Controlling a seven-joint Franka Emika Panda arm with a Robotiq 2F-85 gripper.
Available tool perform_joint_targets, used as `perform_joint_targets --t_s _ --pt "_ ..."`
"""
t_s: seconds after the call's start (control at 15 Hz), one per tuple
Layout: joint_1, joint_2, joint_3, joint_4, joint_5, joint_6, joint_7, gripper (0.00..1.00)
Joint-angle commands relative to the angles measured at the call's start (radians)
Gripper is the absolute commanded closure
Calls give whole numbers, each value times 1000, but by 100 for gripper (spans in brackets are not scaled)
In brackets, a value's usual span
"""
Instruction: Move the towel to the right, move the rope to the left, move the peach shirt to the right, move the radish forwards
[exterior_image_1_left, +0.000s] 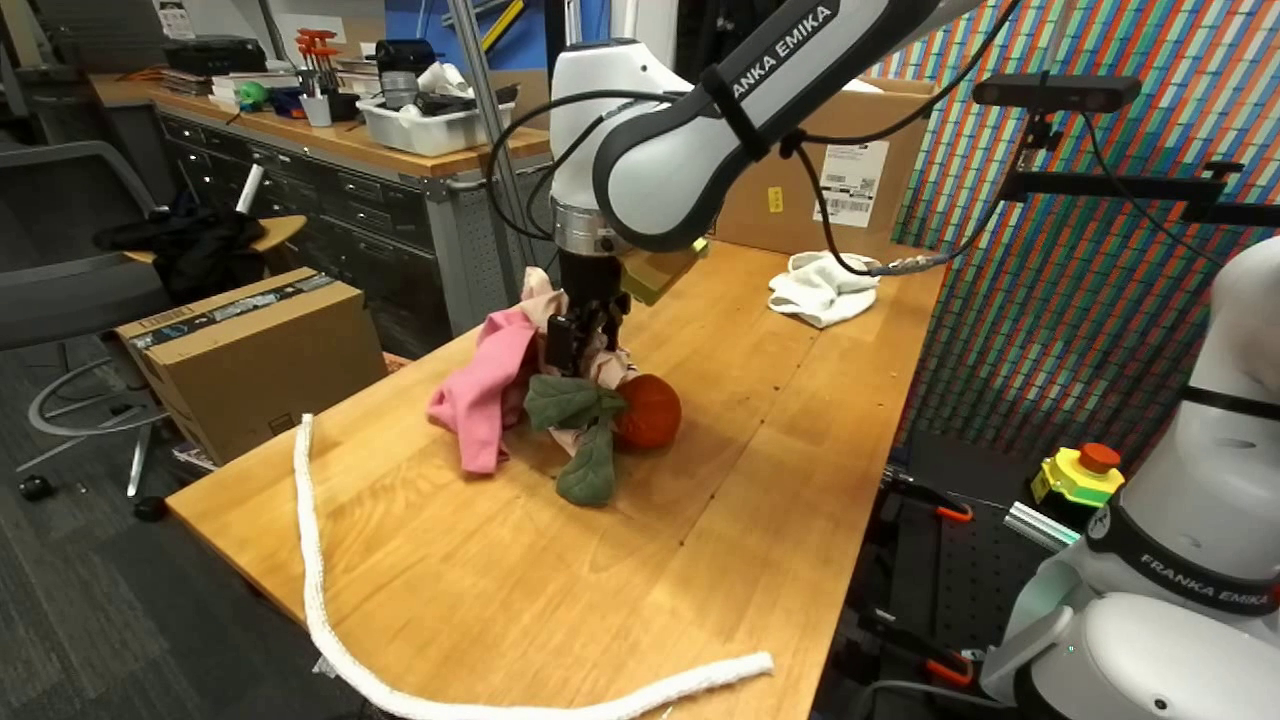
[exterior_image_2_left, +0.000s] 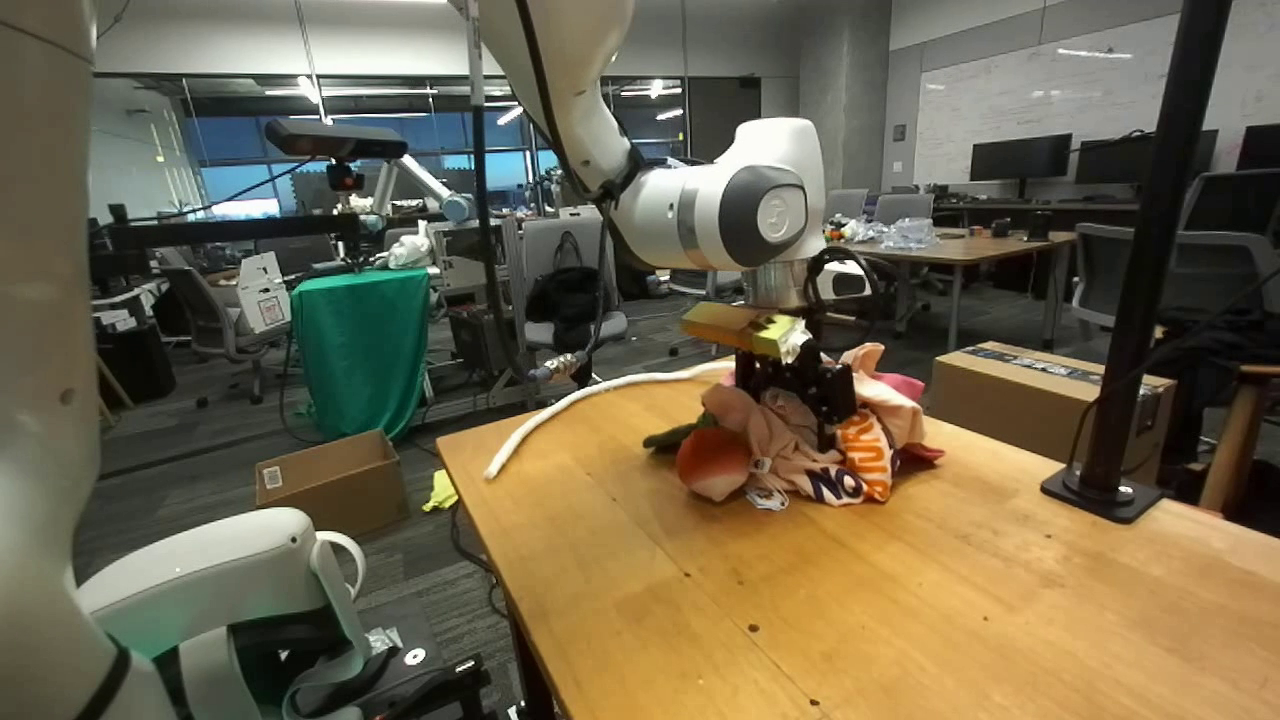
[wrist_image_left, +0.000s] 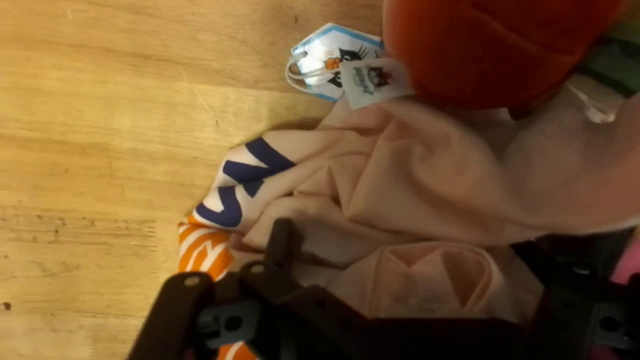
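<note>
The peach shirt (exterior_image_1_left: 541, 297) lies crumpled on the table, with blue and orange lettering in an exterior view (exterior_image_2_left: 800, 470) and in the wrist view (wrist_image_left: 425, 185). My gripper (exterior_image_1_left: 588, 345) points down into it, fingers spread apart around its folds; the wide gap between them shows in the wrist view (wrist_image_left: 404, 245). The plush radish (exterior_image_1_left: 648, 412), red with green leaves, rests against the shirt; it also shows in an exterior view (exterior_image_2_left: 714, 460). The white rope (exterior_image_1_left: 312, 540) curves along the table's edge. A white towel (exterior_image_1_left: 822, 290) lies crumpled near a cardboard box.
A pink cloth (exterior_image_1_left: 490, 390) lies beside the shirt, partly under it. The wooden table (exterior_image_1_left: 760, 520) carries all these things. A cardboard box (exterior_image_1_left: 790, 200) stands at its far end. A black post (exterior_image_2_left: 1110, 440) rises from the table. The base of my own arm (exterior_image_1_left: 1180, 520) stands beside the table.
</note>
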Motion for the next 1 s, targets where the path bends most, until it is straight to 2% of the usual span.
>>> perform_joint_targets --t_s 0.0,0.07,0.13,0.67,0.87,0.93 --pt "-11 16 -12 11 -4 37 -14 0" --pt "-13 15 -15 8 -5 41 -12 9" --pt "-16 13 -17 6 -7 41 -12 28" --pt "-21 -36 -29 -30 -25 44 3 89" --pt "-16 -97 -53 -69 -83 56 42 95" --pt "-16 -120 -62 -82 -106 61 57 93"
